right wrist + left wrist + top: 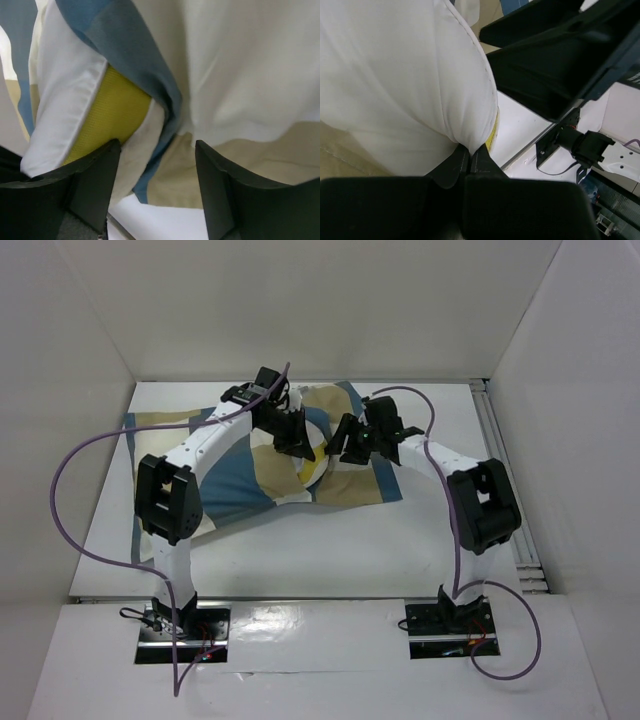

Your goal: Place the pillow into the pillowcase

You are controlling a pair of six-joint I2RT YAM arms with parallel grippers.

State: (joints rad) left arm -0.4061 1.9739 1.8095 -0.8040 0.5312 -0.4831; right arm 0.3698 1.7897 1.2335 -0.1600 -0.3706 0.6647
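The pillow (316, 473) is seen near the middle of the tabletop (300, 555), largely covered by the pillowcase (225, 490), with only a white and yellow part exposed between the two arms. The left tool (470, 156) is closed narrow on the white hemmed edge of the pillowcase, just beside the yellow piping. The right tool (157, 145) is spread wide and holds nothing; it is poised over the blue hem of the pillowcase where the yellow band shows. The step in hand is judged to be drawing the cover's mouth over the exposed end. For this to be done well, only the loose hem layer should be taken by the right tool, not the pillow beneath. The left pinch should be held firm, so that the pillow is not dragged along with the cover.
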